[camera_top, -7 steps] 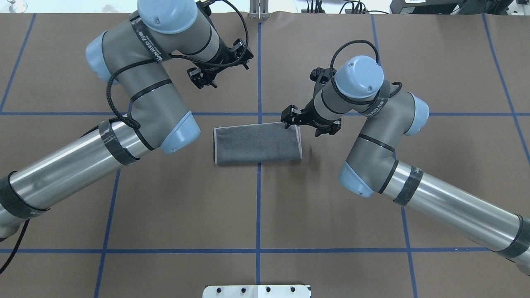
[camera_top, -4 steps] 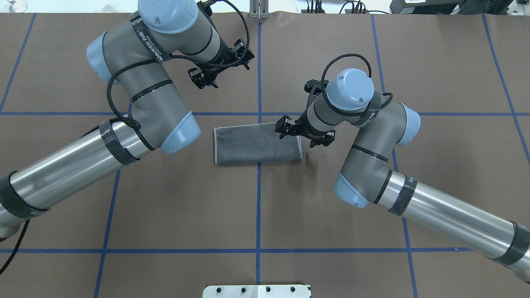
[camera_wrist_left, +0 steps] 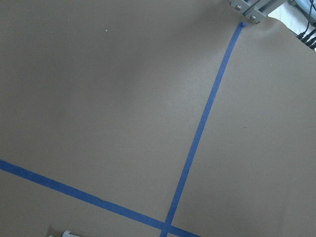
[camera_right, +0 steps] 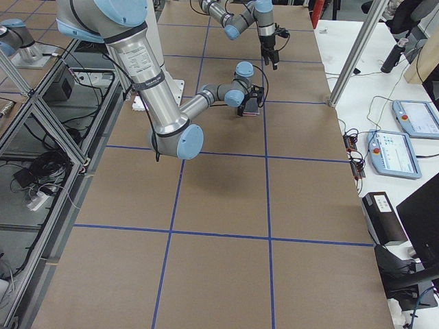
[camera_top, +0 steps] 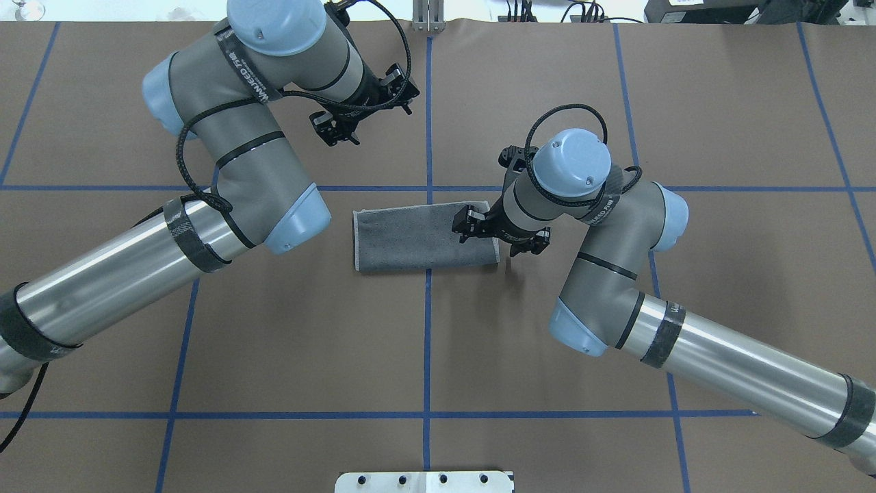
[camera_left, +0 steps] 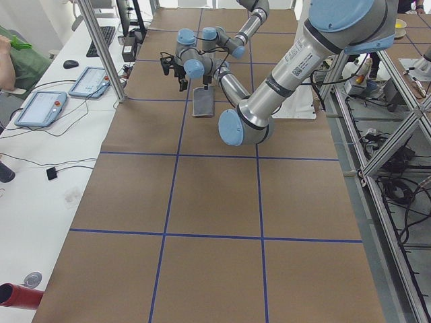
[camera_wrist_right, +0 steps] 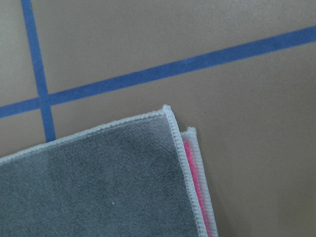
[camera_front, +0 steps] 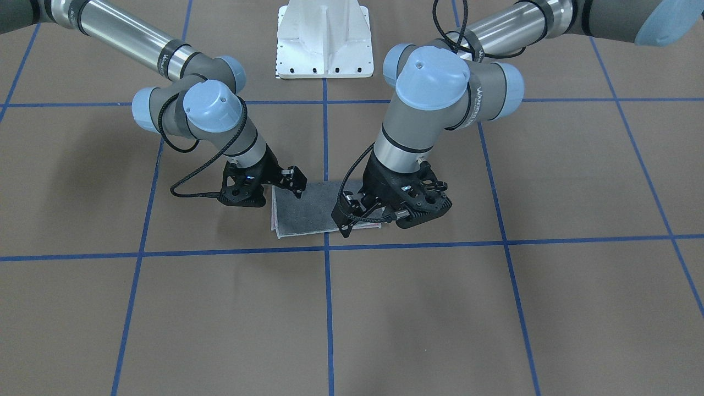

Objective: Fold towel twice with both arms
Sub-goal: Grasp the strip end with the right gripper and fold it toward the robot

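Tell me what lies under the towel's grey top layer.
A second layer of the towel: its pink face and pale border peek out at one edge. The rest is covered.

Brown paper covers the table (camera_top: 479,342), ruled into squares by blue tape lines (camera_top: 427,342) — a white bench (camera_left: 40,175) with tablets (camera_left: 40,108) runs alongside, aluminium framing (camera_left: 397,145) opposite.

You have two arms at the surface (camera_top: 287,329): the left arm (camera_top: 233,171) and the right arm (camera_top: 616,274). Each arm carries one end effector, so you count two: the left end effector (camera_top: 366,109) and the right end effector (camera_top: 499,233). There is one towel (camera_top: 410,239) and one white pedestal base (camera_front: 324,38). On the side desk (camera_left: 47,168) you count two tablets: the near tablet (camera_left: 40,108) and the far tablet (camera_left: 91,82).
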{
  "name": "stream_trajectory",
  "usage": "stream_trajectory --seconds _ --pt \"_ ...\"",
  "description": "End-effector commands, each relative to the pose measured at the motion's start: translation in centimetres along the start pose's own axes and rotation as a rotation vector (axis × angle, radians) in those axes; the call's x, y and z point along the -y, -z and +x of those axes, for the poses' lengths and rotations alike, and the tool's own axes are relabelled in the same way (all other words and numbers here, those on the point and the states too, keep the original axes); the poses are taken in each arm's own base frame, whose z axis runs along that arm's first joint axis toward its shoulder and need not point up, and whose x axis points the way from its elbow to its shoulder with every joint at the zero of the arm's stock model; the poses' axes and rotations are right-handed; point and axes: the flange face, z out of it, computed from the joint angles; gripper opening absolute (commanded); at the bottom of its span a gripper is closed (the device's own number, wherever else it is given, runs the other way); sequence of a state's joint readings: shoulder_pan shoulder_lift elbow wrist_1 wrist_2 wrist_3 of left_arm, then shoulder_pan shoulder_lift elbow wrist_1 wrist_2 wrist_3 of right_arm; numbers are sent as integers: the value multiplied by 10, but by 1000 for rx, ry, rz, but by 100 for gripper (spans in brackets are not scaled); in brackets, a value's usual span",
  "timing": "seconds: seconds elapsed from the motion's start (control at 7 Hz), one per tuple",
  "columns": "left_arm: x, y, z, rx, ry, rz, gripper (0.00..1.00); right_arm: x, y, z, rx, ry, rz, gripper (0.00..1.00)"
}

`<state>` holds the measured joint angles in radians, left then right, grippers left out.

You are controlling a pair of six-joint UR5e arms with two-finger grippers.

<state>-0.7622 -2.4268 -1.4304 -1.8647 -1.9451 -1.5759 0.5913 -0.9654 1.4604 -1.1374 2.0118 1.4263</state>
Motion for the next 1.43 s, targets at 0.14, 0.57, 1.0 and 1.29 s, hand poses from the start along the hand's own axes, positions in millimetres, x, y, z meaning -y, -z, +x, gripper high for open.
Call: stream_trajectory --seconds 0.14,0.57,1.0,1.29 --pt "2 1 1 -1 1 3 100 -3 -4 1 -6 1 0 83" --pt "3 1 0 1 2 4 100 -5 -5 2 -6 14 1 22" --pt "7 3 -1 -1 5 9 100 -6 4 -1 15 30 16 0" --pt "14 6 -2 0 10 17 100 -29 16 -14 55 62 1 0"
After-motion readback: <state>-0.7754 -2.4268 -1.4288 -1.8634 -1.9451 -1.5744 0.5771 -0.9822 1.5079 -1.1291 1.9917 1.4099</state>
